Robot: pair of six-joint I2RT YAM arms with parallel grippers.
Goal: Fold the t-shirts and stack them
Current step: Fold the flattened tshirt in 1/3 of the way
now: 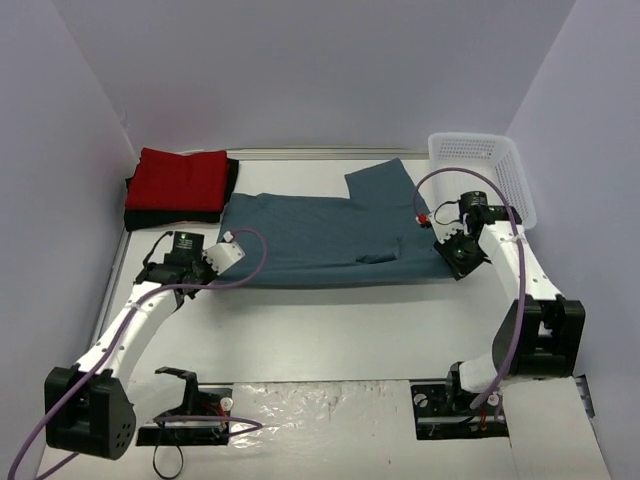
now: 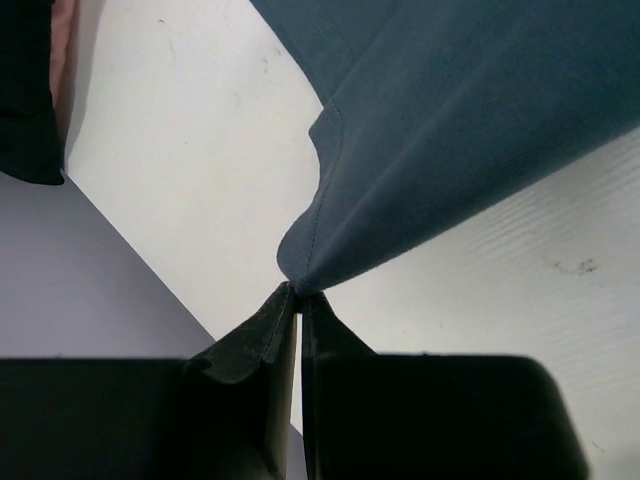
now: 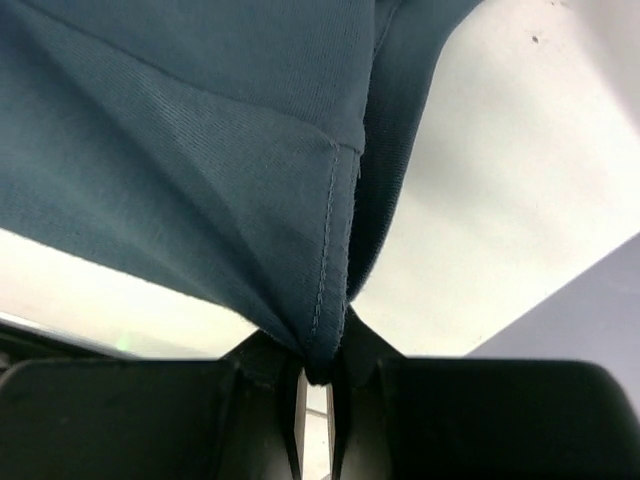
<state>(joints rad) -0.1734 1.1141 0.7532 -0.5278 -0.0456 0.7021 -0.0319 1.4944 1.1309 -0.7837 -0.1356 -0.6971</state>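
I see my left pincer (image 2: 298, 292) pinched shut on a corner of the teal t-shirt (image 1: 320, 235), my right pincer (image 3: 318, 372) clamping its hem. The cloth spreads between the 2. Beyond the left pincer, the red t-shirt (image 1: 182, 178) lies on the black t-shirt (image 1: 165, 217).

The left arm (image 1: 130, 325) stretched forward from its base at the near left of the desk, forearm slanting up toward the centre. The left end effector (image 2: 298, 290) had both fingers pressed together on a hemmed corner of the teal t-shirt (image 1: 320, 235). The right arm (image 1: 522, 275) stood up from its base, folded at the elbow and angled inward. The right end effector (image 3: 320, 372) was clamped on a bunched edge of the same shirt, its fingers nearly touching.
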